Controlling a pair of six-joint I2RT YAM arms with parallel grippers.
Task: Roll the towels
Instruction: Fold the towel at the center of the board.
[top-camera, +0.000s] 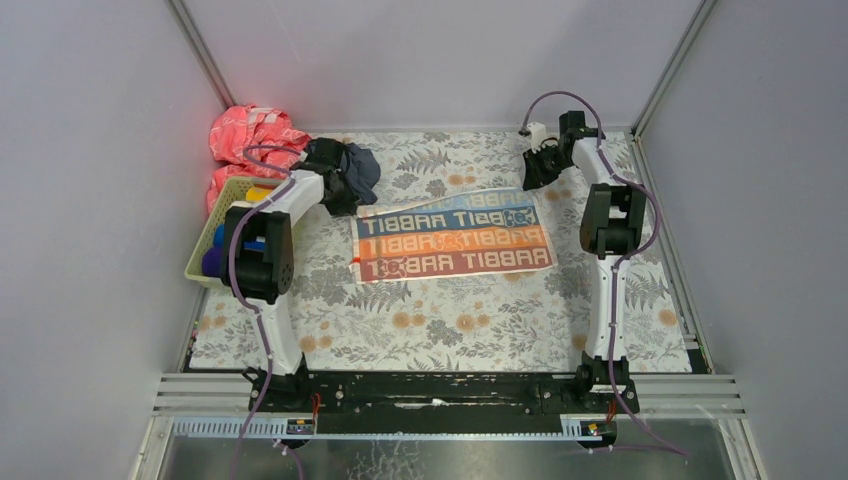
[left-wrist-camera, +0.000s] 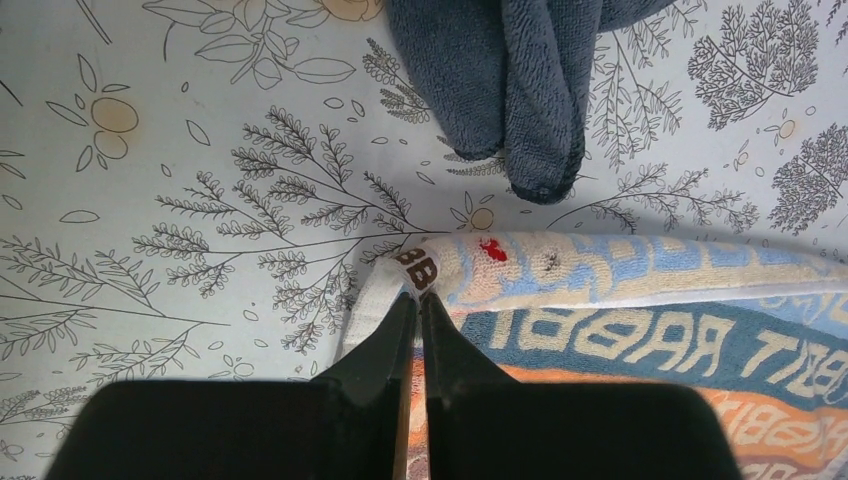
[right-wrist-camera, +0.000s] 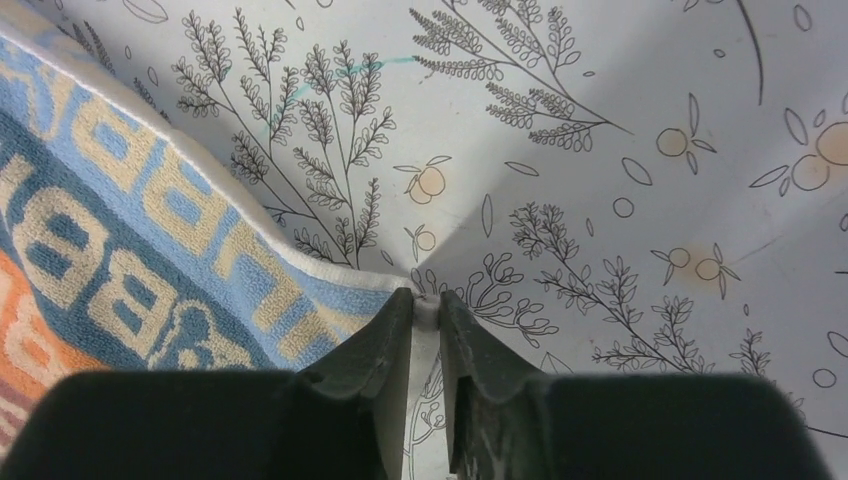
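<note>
The mesh basket (top-camera: 197, 262) at left holds soft rolls (top-camera: 258, 193), yellow, blue and purple. The flat terry RABBIT towel (top-camera: 450, 240) lies mid-table. The left gripper (left-wrist-camera: 418, 296) pinches its far left corner, the right gripper (right-wrist-camera: 427, 300) is closing on its far right corner.

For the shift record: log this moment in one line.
left gripper: shut on RABBIT towel, far-left corner | right gripper: closing on its far-right corner | towel: spread out, not yet rolled

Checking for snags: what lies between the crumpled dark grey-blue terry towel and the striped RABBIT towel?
Only bare floral-print covering separates the grey-blue towel and RABBIT towel, in the left wrist view.
</note>
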